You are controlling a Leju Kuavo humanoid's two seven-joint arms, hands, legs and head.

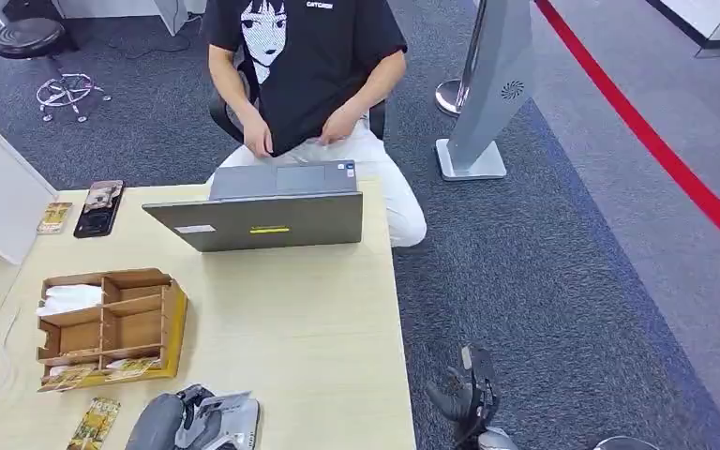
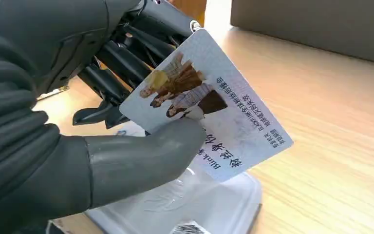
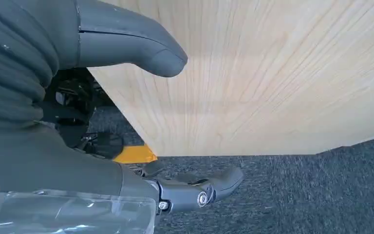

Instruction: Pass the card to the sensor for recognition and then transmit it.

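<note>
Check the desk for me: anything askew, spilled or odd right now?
Nothing spilled or damaged. One loose card lies on the table outside the wooden organizer, near the left hand, which holds a card tilted over the sensor.

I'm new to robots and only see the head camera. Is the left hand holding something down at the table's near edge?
Observer: Yes, the left hand pinches a card between its thumb and fingers.
Operator: What's on the card?
Observer: A picture of a few people, with lines of printed text beside it.
Operator: And the other hand?
Observer: The right hand holds nothing, fingers apart, beside the table's wooden side.
</note>
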